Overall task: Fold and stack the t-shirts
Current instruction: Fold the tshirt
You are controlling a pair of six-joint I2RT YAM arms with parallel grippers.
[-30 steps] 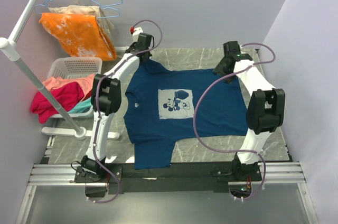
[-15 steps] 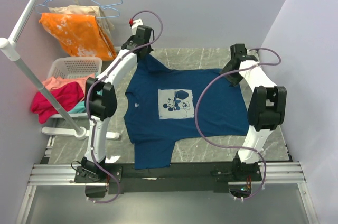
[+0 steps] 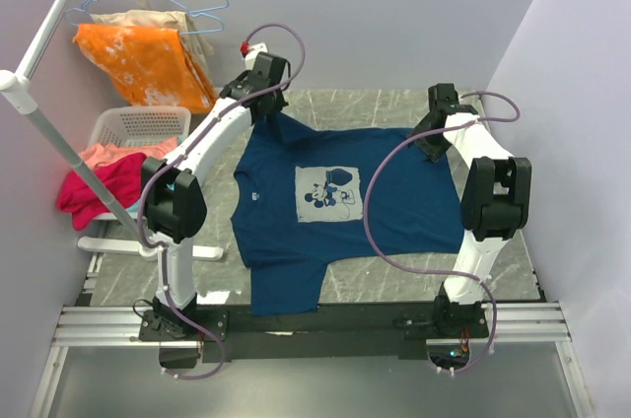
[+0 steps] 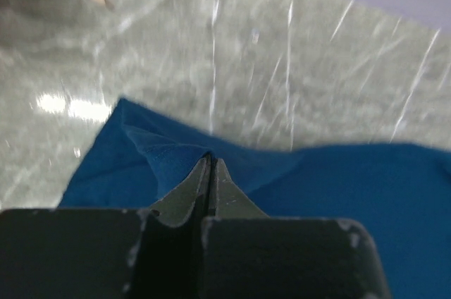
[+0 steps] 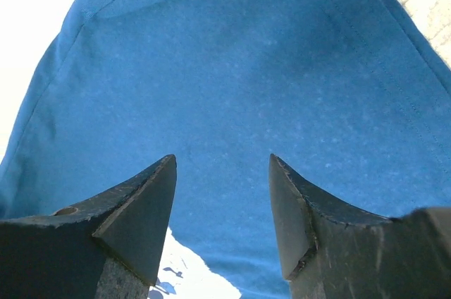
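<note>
A navy blue t-shirt (image 3: 394, 201) with a pale square mouse print (image 3: 327, 191) lies spread flat on the grey marble table, collar to the left. My left gripper (image 3: 268, 110) is at the shirt's far left sleeve. In the left wrist view that gripper (image 4: 211, 161) is shut on a pinched fold of the blue sleeve cloth (image 4: 162, 154). My right gripper (image 3: 431, 150) hovers over the shirt's far right corner. The right wrist view shows it (image 5: 222, 161) open, with flat blue cloth (image 5: 232, 66) below and nothing between its fingers.
A white laundry basket (image 3: 138, 127) with red and pink clothes (image 3: 104, 181) stands on the left end of the table. An orange garment (image 3: 148, 63) hangs on a rack behind it, whose white pole (image 3: 59, 142) slants across the left. Walls close in at the back and right.
My left arm has risen, lifting the pinched sleeve. My right gripper shifted a little to the right and stayed open.
</note>
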